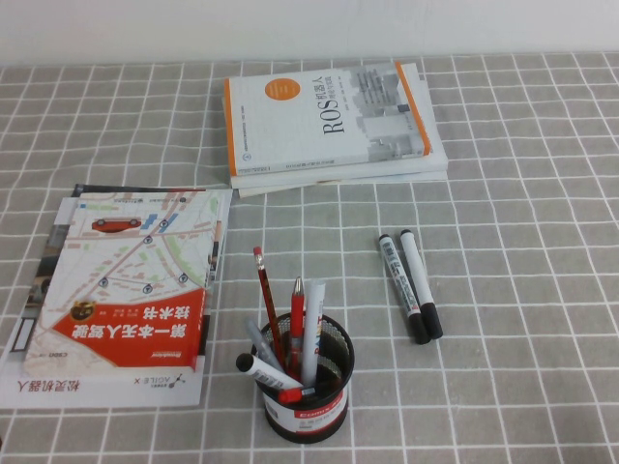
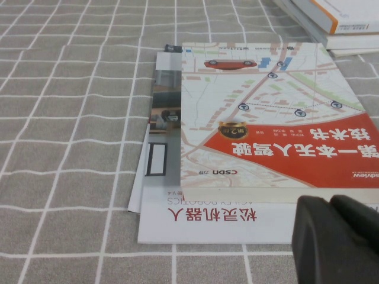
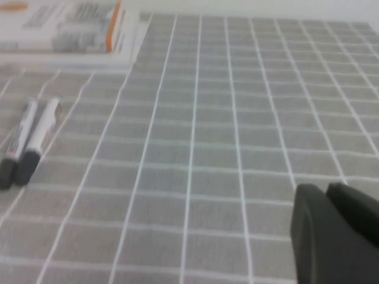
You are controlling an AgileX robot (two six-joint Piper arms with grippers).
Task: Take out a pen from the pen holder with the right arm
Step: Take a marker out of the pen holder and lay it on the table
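The jaws of the right gripper (image 3: 327,190) are sitting closed, tip against tip, gripping nothing; it is hanging low over bare checked cloth toward the right edge of the bench (image 1: 522,193), well apart from the pen holder (image 1: 311,411). The jaws of the left gripper (image 2: 330,202) are looking closed as well, with only a thin seam between them, and they are holding nothing. This gripper is hovering near the bench's near left corner, just over the near edge of the red book (image 2: 278,154) and the white booklet (image 2: 201,225) lying under it. The pen holder, a black mesh cup, is standing upright at the middle of the near edge, and every pen is resting inside it. A red pencil (image 1: 268,300) is leaning toward the left edge with its eraser up. A red pen (image 1: 296,314) is standing almost upright beside it, with a white pen (image 1: 313,329) just to its right. A grey pen (image 1: 258,340) is sitting lower on the left, and a black marker (image 1: 253,365) is lying tilted across the rim. Two markers (image 1: 411,285) are lying side by side on the cloth between the holder and the right edge. A stack of books (image 1: 329,121) is lying at the middle of the far edge.
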